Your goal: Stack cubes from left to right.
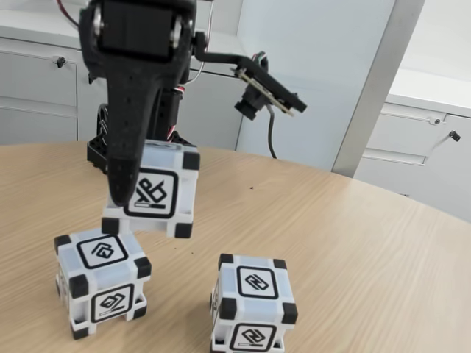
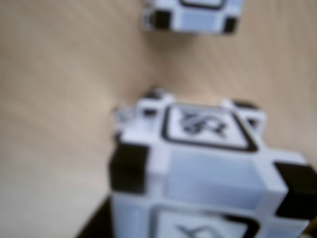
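Fixed view. Gripper (image 1: 136, 193) hangs from the top edge of the frame with its fingers clenched on the carried cube (image 1: 156, 193), which is clear of the tabletop (image 1: 353, 243) and slightly tilted. One black finger (image 1: 126, 165) lies down the cube's left face; the opposite finger is hidden behind it. The carried cube sits just above and a little behind the left cube (image 1: 101, 284), whose top glyph is fully visible; whether the two touch cannot be told. The right cube (image 1: 252, 301) rests near the front edge of the tabletop, apart from the other two.

Wrist view. Blurred. The carried cube (image 2: 208, 168) takes up the lower right, with another cube (image 2: 193, 14) at the top edge, on the wood.

Handling, judged. Rigid plastic shell, probably light for its bulk, smooth faces likely somewhat slippery. Best hold is across two opposite flat faces at mid-height, between the black corner blocks, so the pads bear on flat white panel. The flat top and bottom should stack stably if squared up; the present tilt needs levelling before release.
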Available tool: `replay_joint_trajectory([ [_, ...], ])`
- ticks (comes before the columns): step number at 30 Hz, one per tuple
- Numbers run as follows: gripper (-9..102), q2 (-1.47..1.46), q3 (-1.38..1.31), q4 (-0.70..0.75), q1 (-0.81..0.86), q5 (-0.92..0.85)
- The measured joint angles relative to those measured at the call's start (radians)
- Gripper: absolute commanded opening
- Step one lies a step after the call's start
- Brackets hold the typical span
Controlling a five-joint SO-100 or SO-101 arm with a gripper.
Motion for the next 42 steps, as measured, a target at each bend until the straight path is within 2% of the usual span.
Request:
replay_joint_trajectory([
  [10, 12, -0.052, 0.000, 0.000, 0.006, -0.060],
  [42, 12, -0.069, 0.000, -0.002, 0.146, -0.052],
])
